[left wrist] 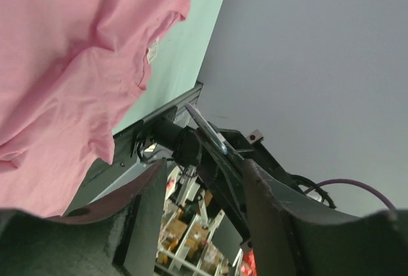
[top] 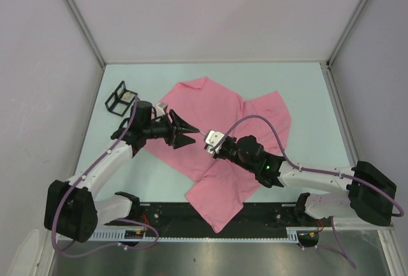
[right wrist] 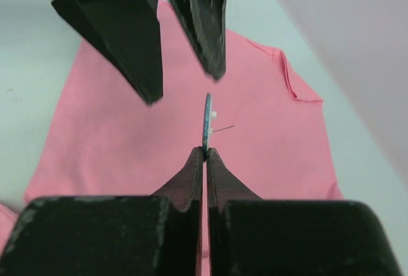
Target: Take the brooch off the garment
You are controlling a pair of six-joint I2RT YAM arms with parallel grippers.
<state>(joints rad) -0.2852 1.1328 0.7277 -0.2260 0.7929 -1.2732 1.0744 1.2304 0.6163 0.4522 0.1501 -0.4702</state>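
The right gripper [right wrist: 205,153] is pinching the lower rim of the brooch [right wrist: 207,118], a thin blue disc seen edge-on. Its fine pin is jutting toward three o'clock, apparently free of the pink garment [right wrist: 121,142] spread below. The brooch is looking light, stiff and slippery, so it is probably best held by the rim, away from the sharp pin. The left gripper [right wrist: 183,88], spread and empty, is crowding in from twelve o'clock. A black wire stand [top: 120,97] is sitting at ten o'clock on the table [top: 306,97], well apart.

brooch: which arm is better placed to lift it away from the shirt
Right. The right gripper is shut on the brooch by its edge, pin bare. The left gripper is open beside it, holding nothing.
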